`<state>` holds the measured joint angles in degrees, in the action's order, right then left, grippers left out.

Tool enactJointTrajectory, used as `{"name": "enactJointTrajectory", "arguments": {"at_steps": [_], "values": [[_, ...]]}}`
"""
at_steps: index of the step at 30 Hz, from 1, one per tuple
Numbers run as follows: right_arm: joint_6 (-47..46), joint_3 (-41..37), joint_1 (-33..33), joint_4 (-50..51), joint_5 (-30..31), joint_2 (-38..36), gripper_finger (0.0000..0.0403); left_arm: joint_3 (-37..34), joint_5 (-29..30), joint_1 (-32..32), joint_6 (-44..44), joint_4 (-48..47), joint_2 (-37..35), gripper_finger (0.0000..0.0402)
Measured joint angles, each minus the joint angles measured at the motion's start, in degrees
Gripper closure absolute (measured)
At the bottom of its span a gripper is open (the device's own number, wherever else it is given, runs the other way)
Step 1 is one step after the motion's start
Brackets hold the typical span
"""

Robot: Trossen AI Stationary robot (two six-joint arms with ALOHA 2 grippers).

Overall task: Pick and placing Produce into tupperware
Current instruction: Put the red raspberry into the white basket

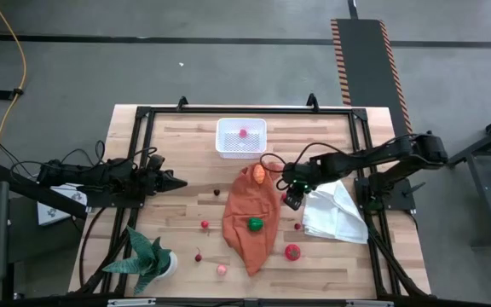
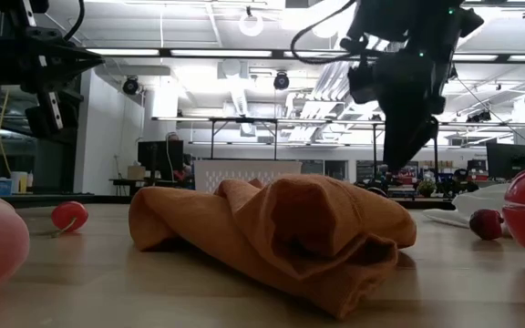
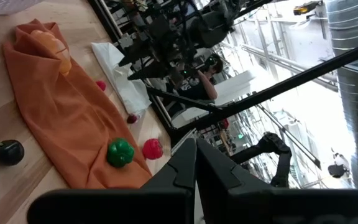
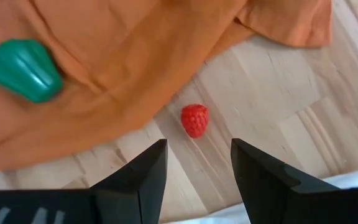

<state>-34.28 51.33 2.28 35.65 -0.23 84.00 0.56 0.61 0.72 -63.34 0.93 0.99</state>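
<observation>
The tabletop (image 1: 186,153) is pale wood with thin plank lines. The tupperware (image 1: 241,137) is white with a dotted base and has one pink-red piece (image 1: 243,133) inside. The crumpled cloth (image 1: 250,226) is orange, and the green pepper (image 1: 254,224) lies on it. The raspberry (image 4: 194,119) is red, the other cloth (image 1: 335,213) white.

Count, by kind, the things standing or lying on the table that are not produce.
Cloths: 2, the orange cloth and the white cloth
Tupperware tub: 1
Potted plant: 1
Total: 4
</observation>
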Motion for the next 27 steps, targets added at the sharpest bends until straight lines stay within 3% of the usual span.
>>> {"name": "enactJointTrajectory", "arguments": {"at_steps": [27], "values": [[1.28, 0.02, -2.17, -3.06, -0.28, 3.28, 0.0236, 0.02, -0.92, 0.01, -2.76, -0.13, 0.00, 0.0401]]}}
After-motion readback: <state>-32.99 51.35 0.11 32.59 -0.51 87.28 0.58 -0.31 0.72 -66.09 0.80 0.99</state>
